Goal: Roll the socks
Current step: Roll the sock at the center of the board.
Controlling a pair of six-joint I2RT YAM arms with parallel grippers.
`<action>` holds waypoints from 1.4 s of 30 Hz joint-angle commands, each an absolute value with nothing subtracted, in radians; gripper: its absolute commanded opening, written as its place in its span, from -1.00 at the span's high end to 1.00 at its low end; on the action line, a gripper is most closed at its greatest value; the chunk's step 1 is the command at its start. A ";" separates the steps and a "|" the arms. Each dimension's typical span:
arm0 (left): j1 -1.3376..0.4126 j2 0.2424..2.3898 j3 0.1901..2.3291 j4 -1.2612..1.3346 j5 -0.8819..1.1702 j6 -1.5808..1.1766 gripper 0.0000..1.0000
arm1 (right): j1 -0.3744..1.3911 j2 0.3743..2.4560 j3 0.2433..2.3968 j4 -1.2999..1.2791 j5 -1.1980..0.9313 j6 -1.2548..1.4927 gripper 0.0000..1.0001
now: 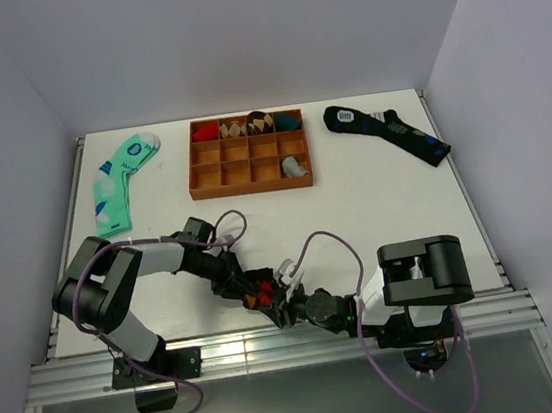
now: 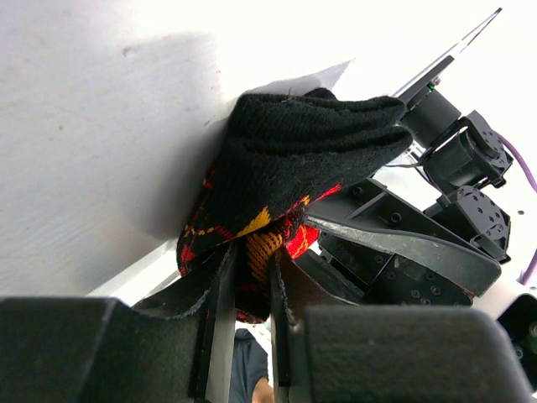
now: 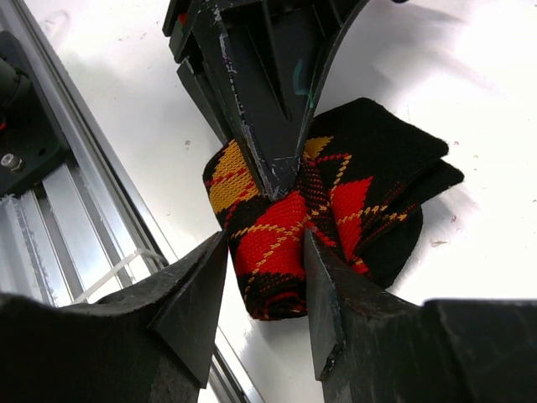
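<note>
Left gripper [image 2: 250,290]: jaws drawn narrow and pinched on a fold of the black argyle sock [image 2: 310,143]. Red and orange knit is squeezed between the two fingers.
Right gripper [image 3: 264,281]: jaws about half apart, straddling the sock's bunched end from the opposite side. The finger [image 3: 329,294] lies against the red diamond, but a firm clamp cannot be told.
Meeting point: both grippers converge nose to nose on the same bundle. In the overhead view the left gripper [image 1: 245,283] and right gripper [image 1: 286,304] come in from either side of it.
Argyle sock [image 1: 262,292]: folded over on itself into a thick wad near the front edge of the white table [image 1: 388,213], just beyond the metal rail. Its black cuff end juts out past the fingers.
Wooden tray [image 1: 252,188]: sits at the back centre, divided into small compartments.
Tray contents: the back row holds rolled socks, one red [image 1: 204,132], one tan argyle [image 1: 232,128], one dark [image 1: 260,122] and one teal [image 1: 288,121]. A grey-white roll [image 1: 295,167] sits in the front right compartment.
Mint green and white sock [image 1: 122,180]: flat at the left, well apart from the tray.
Dark navy sock [image 1: 388,132]: flat at the back right.
</note>
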State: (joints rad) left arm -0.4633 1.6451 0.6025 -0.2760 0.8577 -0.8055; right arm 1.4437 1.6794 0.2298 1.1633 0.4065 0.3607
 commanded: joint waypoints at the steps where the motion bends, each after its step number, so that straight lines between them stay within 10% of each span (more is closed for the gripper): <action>1: -0.423 1.690 0.584 -0.276 0.523 -0.747 0.99 | 1.488 1.753 0.169 0.954 0.344 0.419 0.04; 7: -0.422 1.689 0.543 -0.196 0.555 -0.768 0.99 | 1.489 1.789 0.144 1.008 0.353 0.451 0.18; 11: -0.422 1.654 0.500 -0.132 0.563 -0.798 0.99 | 1.488 1.802 0.141 0.981 0.368 0.529 0.76; 17: -0.422 1.554 0.382 0.030 0.552 -0.877 0.92 | 1.476 1.856 0.186 0.979 0.322 0.693 0.97; 42: -0.667 1.163 0.144 0.279 0.177 -1.092 0.74 | 1.071 1.509 0.247 0.384 -0.174 0.946 1.00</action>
State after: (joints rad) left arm -0.6605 1.1870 0.1925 0.3199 0.4339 -1.1015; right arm 1.1217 1.4837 0.2710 0.7395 -0.0490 0.9531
